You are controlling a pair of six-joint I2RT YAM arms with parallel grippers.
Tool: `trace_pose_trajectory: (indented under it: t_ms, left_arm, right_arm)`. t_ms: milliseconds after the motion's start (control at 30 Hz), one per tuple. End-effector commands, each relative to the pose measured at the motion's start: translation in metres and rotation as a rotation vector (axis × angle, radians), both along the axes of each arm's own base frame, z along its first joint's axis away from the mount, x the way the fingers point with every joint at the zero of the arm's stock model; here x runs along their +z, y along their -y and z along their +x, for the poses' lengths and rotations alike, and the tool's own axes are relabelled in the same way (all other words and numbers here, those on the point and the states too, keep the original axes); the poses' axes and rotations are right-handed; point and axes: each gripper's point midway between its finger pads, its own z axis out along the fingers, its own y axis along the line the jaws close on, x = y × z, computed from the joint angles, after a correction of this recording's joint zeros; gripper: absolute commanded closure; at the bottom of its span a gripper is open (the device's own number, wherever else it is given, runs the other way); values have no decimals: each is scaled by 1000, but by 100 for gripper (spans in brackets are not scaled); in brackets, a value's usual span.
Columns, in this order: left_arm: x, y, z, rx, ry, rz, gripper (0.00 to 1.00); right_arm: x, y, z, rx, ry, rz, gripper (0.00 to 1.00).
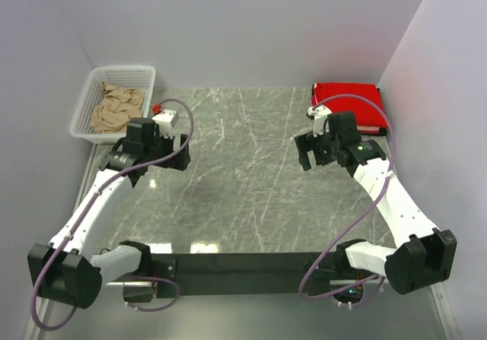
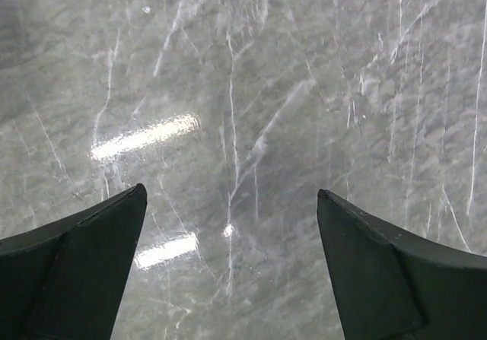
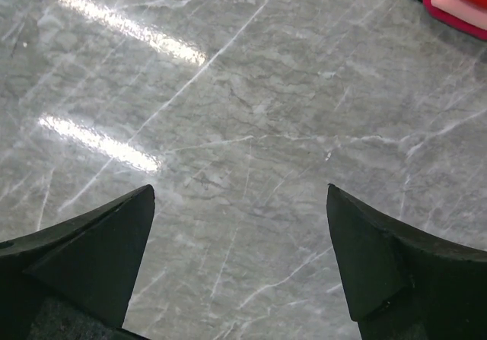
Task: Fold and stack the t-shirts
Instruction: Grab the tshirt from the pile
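Up in the white mesh basket [image 1: 85,106], far left, lies the tan t-shirt [image 1: 116,110], crumpled; red t-shirt [image 1: 348,103] sits folded far right. Left tool [image 2: 232,195] & right tool [image 3: 240,189] gape, empty (over the worktop [image 1: 243,173]). Best, I think: pinch tan's top fold, lift slow.

tan t-shirt [image 1: 116,106] crumpled in basket [image 1: 144,73], red t-shirt [image 1: 348,99] folded flat

The red t-shirt [image 3: 466,1] is cut off by the right wrist view's top corner.

The table [image 1: 251,180] looks glossy stone (almost mirror-bright), tan shirt [image 1: 116,108] and red shirt [image 1: 350,100] cloth, basket [image 1: 122,72] plastic mesh.
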Motion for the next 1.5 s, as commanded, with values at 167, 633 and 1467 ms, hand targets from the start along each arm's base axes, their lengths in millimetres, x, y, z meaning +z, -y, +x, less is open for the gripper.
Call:
trace_pose_trajectory:
  t_ms: [167, 633, 1467]
  left_arm:
    - [77, 3, 42, -22, 113, -9, 1]
    - [142, -171, 219, 414, 225, -27, 1]
    - [-141, -296, 286, 631, -184, 89, 41]
  right_arm:
    - [-9, 6, 1, 58, -37, -80, 0]
    - [-47, 12, 27, 102, -125, -191, 0]
    - [-72, 5, 76, 72, -267, -162, 1]
